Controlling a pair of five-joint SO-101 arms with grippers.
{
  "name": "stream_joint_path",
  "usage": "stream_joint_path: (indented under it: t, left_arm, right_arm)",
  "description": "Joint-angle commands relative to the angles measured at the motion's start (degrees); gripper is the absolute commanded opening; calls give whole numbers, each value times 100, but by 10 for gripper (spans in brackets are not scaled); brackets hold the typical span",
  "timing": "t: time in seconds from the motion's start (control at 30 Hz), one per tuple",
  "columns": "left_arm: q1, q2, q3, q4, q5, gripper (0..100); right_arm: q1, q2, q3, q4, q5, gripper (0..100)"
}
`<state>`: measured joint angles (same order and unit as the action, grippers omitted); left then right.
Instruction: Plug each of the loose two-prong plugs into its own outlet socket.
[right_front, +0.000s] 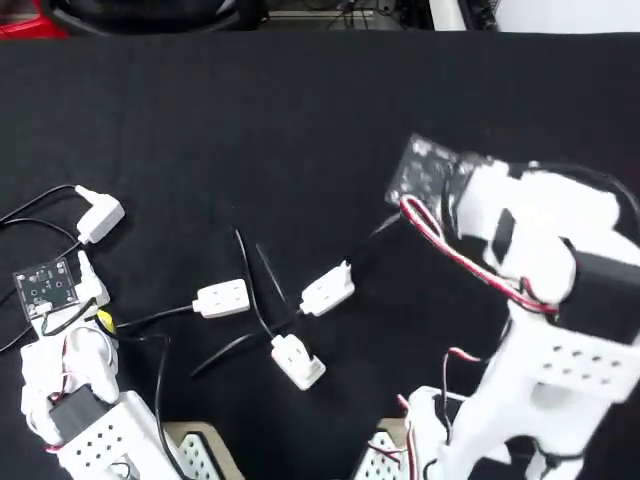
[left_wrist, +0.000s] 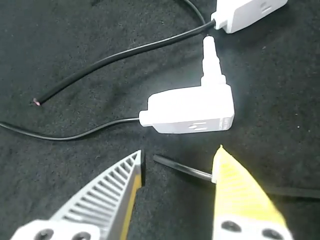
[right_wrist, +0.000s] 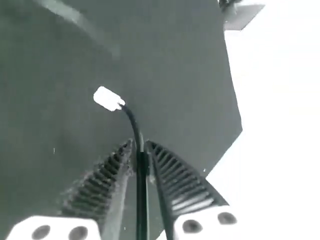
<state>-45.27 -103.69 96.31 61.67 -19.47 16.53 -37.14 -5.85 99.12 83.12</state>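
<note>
A white right-angle plug lies on the black cloth just ahead of my left gripper, which is open, its grey and yellow fingers apart from the plug. In the high view this plug is at the far left. My right gripper is shut on a black cable that ends in a small white plug. From above, that plug sits mid-table, its cable running up to the right arm's wrist. Two white outlet blocks lie beside it.
Thin black cables cross the cloth between the white pieces, and a cut cable end lies near the left gripper. An outlet block sits beyond the right-angle plug. The far half of the table is bare cloth.
</note>
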Motion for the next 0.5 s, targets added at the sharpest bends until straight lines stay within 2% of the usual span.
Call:
stream_joint_path:
  t: [0.0,0.1,0.2,0.4,0.47]
  left_arm:
    - [57,0,110,18,-62,227]
    - [57,0,110,44,-62,227]
    - [57,0,110,79,-62,227]
    - [57,0,110,70,-62,227]
    - [57,0,110,70,-62,227]
  right_arm:
    - [352,-426,497,211,571,11]
    - [545,-796,1305,211,1143,11]
    - [290,-1077,2413,211,1503,11]
    - [-1380,-1174,4013,35,1459,11]
    - [-1916,-1174,4426,-369,1090,11]
